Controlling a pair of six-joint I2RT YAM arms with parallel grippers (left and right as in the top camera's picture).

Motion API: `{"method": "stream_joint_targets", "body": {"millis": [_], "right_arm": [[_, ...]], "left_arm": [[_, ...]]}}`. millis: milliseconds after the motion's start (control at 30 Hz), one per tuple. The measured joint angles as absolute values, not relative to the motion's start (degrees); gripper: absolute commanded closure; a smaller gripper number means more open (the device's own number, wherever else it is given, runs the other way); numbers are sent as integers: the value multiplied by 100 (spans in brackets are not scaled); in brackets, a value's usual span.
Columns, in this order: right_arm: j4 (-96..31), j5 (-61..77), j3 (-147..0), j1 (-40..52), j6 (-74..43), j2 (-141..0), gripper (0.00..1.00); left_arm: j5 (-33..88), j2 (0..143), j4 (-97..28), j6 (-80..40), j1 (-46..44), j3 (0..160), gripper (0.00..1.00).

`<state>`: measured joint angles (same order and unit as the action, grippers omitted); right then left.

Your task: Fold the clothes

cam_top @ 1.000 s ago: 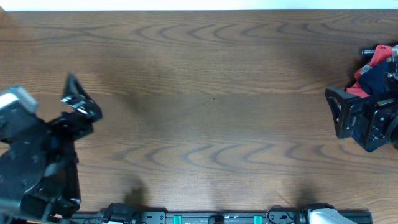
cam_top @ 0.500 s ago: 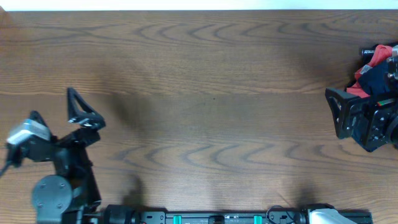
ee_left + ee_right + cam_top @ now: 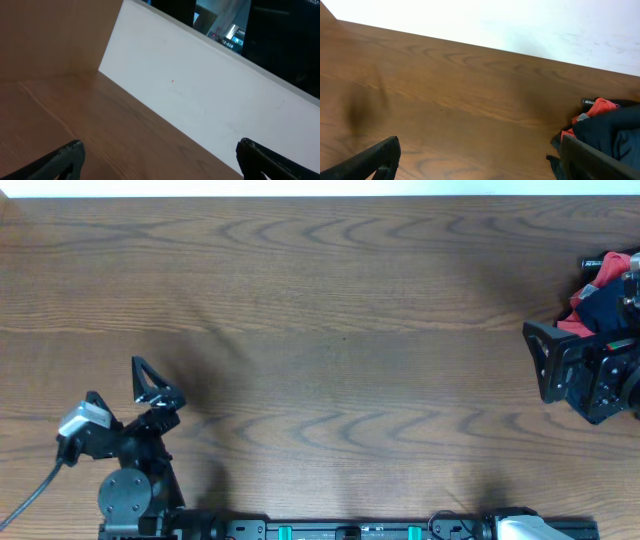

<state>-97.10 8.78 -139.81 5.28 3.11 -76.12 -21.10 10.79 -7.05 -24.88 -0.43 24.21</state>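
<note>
- Clothes (image 3: 620, 134): dark navy fabric bunched in a heap at the far right edge of the table (image 3: 340, 300); crumpled, so its long axis and heading cannot be told.
- Red-orange fabric (image 3: 599, 107): touching the heap.
- Right gripper (image 3: 480, 147): fingers spread wide, holding nothing; heap beside one finger.
- Left gripper (image 3: 160, 147): fingers spread wide, empty, well apart from the heap.

The clothes (image 3: 603, 304) lie at the right edge of the overhead view, cut off by the frame and partly covered by the right arm (image 3: 585, 375) — their outline and spread cannot be told. A red fabric (image 3: 597, 270) bunched with them is too crumpled to identify. In the wrist views, the fingers of the left gripper (image 3: 160, 150) and the right gripper (image 3: 480, 150) run off the bottom edge — only their tips show.
</note>
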Motion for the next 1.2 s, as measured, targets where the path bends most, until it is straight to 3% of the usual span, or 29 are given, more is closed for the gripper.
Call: {"method": "stream_joint_targets", "body": {"millis": [400, 1200], "right_arm": [[-9710, 875, -13981, 528, 311, -7612, 1], [-9710, 878, -13981, 528, 311, -7612, 1]], "left_arm": [[-2112, 274, -707, -2711, -43, 1557, 2], [-2095, 62, -707, -2980, -89, 801, 2]]}}
